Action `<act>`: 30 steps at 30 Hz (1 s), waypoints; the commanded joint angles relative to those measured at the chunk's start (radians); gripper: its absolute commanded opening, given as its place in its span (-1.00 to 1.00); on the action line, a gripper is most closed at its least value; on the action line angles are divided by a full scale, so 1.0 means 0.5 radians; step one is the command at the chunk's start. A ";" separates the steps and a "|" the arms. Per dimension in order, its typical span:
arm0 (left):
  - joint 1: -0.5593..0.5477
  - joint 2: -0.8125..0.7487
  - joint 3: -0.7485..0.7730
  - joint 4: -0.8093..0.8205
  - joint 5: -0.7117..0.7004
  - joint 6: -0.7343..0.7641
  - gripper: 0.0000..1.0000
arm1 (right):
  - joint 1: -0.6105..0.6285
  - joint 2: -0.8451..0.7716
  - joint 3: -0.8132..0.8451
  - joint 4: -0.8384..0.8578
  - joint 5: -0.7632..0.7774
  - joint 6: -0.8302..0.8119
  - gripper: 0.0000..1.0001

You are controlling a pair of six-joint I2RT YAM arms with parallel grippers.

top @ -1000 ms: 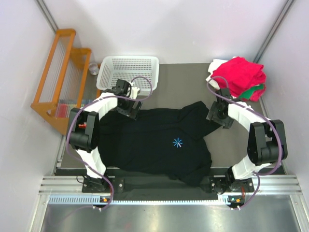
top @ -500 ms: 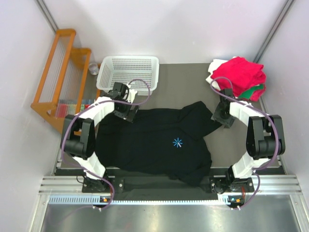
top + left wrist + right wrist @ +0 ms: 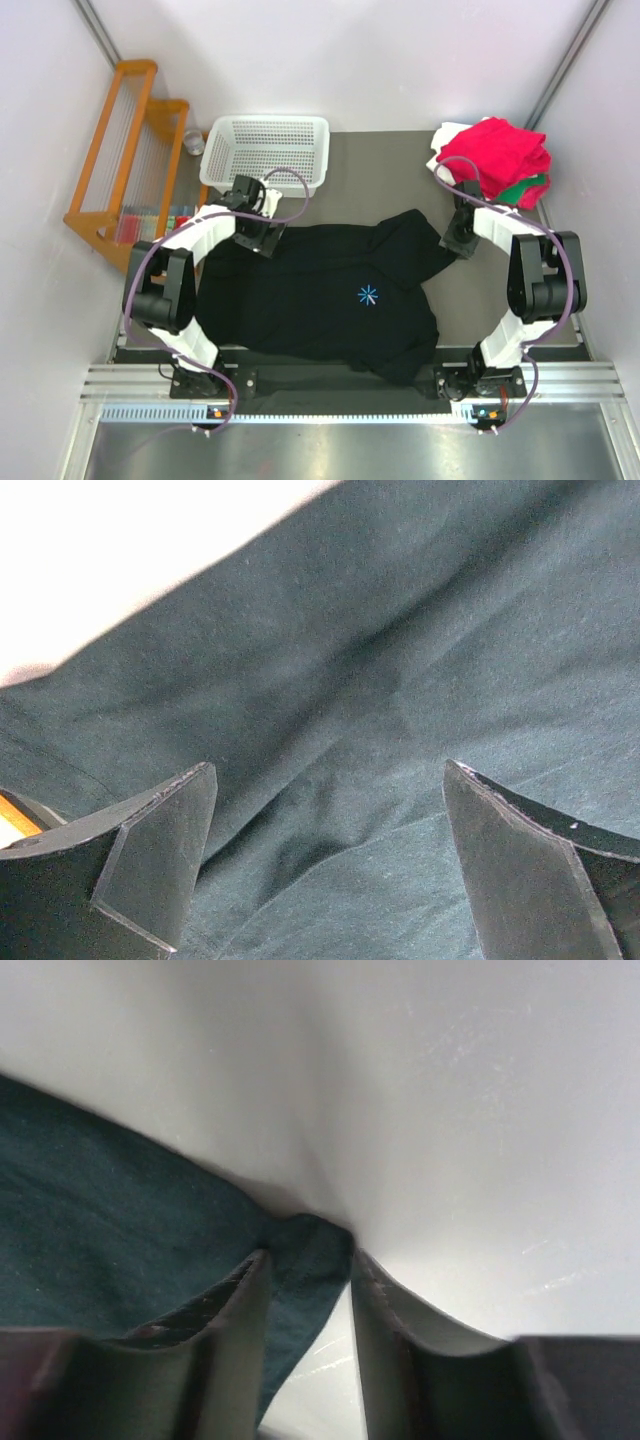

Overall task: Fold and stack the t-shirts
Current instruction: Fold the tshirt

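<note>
Worktop point(image 3: 380, 170): a dark grey surface, closed in by pale walls, is seen from above, with both arms mounted at its near edge.
Black t-shirt point(image 3: 320, 300): the large shirt is spread chest-up and rumpled across the middle of the worktop. A small light-blue starburst point(image 3: 368, 295) is shown near its centre, and its lower part is bunched toward the near edge.
Folded t-shirts: a red t-shirt point(image 3: 495, 150) is piled on a green t-shirt point(image 3: 530, 188) and a white t-shirt point(image 3: 450, 135) in the far right corner, well apart from the black one.
Left fingers point(image 3: 255, 232): these are held wide apart at the shirt's far left shoulder. In the wrist view dark cloth is seen filling the gap between them point(image 3: 160, 860), and nothing is gripped.
Right fingers point(image 3: 460, 238): these are closing on the far right sleeve. A corner of the black cloth lies between them point(image 3: 410, 1350), not yet pinched, with bare surface behind it.
Basket point(image 3: 225, 165): the white perforated basket is set at the far left of the worktop, just beyond the left fingers.
Rack point(image 3: 120, 150): an orange wooden rack is stood off the worktop's left side.
</note>
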 commanded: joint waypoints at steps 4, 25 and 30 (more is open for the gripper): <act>0.014 -0.144 -0.117 0.101 -0.044 0.075 0.98 | -0.026 -0.038 0.049 0.050 -0.052 0.045 -0.68; 0.072 -0.178 -0.108 0.137 0.002 0.029 0.98 | 0.605 -0.314 0.331 -0.158 -0.252 -0.250 -1.00; 0.072 -0.154 -0.077 0.119 -0.007 0.023 0.97 | 0.805 -0.188 0.371 -0.164 -0.313 -0.283 -1.00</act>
